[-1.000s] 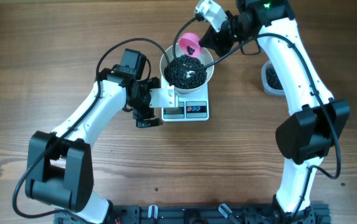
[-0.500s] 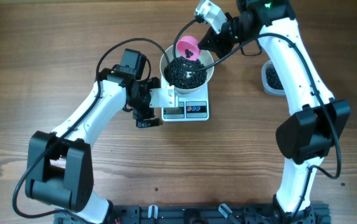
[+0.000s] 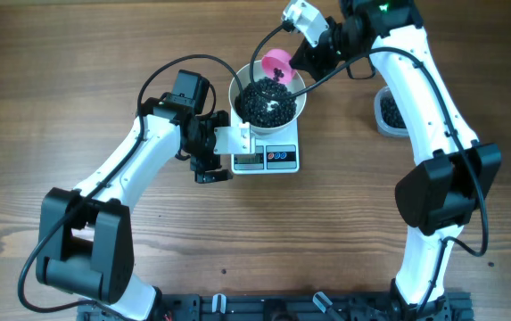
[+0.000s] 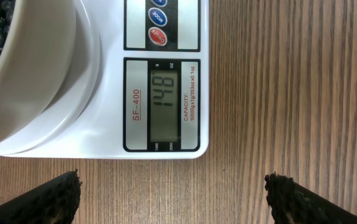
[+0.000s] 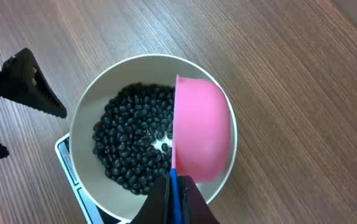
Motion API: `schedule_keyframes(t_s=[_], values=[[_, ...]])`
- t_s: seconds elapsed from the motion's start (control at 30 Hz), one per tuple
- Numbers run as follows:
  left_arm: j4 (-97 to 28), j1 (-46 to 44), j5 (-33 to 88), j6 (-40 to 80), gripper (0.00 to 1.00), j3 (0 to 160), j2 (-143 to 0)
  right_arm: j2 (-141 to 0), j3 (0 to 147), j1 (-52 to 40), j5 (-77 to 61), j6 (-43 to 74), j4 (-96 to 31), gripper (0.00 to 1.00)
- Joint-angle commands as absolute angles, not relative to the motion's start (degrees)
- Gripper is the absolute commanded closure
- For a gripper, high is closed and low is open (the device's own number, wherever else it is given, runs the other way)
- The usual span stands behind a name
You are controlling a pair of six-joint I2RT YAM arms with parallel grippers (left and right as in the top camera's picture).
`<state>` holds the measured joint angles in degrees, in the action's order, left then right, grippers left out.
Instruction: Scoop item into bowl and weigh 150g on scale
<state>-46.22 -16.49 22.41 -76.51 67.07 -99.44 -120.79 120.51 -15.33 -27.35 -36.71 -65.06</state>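
Note:
The white bowl (image 3: 303, 108) stands on the white scale (image 3: 284, 160), heaped with black beans, the item (image 3: 267, 101). My right gripper (image 3: 301, 53) is shut on the blue handle of a pink scoop (image 3: 277, 64), which is tipped on its side over the bowl's far rim. In the right wrist view the scoop (image 5: 203, 130) turns its open mouth towards the beans (image 5: 131, 143). My left gripper (image 4: 173, 199) stands open in front of the scale (image 4: 113, 93), nothing between its fingers. The scale's display (image 4: 164, 102) reads 148. The bowl's wall (image 4: 35, 81) fills that view's left side.
A clear tub (image 3: 387, 111) with more black beans sits on the wooden table, left of the right arm. The left arm's open fingers (image 5: 28, 87) show just left of the bowl (image 5: 85, 106) in the right wrist view.
The pink scoop has shifted slightly right and tipped further over the bowl, and beans still show in it. The left arm has not moved.

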Motion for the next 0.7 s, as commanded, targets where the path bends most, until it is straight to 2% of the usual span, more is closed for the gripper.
schedule_keyframes(t_s=[0.0,0.07,0.13,0.17,0.23,0.3,0.33,0.4,0.67], values=[[-46.26,-16.34,23.53,-77.58,0.00,66.59,-100.03,-119.35,121.51,-15.31,-31.07,-39.55,-65.30,0.96],[-46.24,-16.34,23.55,-77.58,0.00,66.59,-100.03,-119.35,121.51,-15.31,-27.11,-37.15,-65.23,0.96],[-46.24,-16.34,23.55,-77.58,0.00,66.59,-100.03,-119.35,121.51,-15.59,-30.09,-40.12,-65.82,0.96],[-46.24,-16.34,23.53,-77.58,0.00,66.59,-100.03,-119.35,121.51,-15.59,-26.35,-35.83,-65.63,0.96],[-46.24,-16.34,23.53,-77.58,0.00,66.59,-100.03,-119.35,121.51,-15.92,-31.00,-42.15,-66.72,0.96],[-46.24,-16.34,23.55,-77.58,0.00,66.59,-100.03,-119.35,121.51,-15.92,-25.80,-37.82,-66.43,0.96],[-46.24,-16.34,23.53,-77.58,0.00,66.59,-100.03,-119.35,121.51,-15.92,-30.72,-43.00,-66.98,0.96],[-46.24,-16.34,23.55,-77.58,0.00,66.59,-100.03,-119.35,121.51,-15.90,-27.99,-37.63,-65.67,0.96],[-46.24,-16.34,23.53,-77.58,0.00,66.59,-100.03,-119.35,121.51,-15.90,-29.39,-37.30,-63.64,0.96]])
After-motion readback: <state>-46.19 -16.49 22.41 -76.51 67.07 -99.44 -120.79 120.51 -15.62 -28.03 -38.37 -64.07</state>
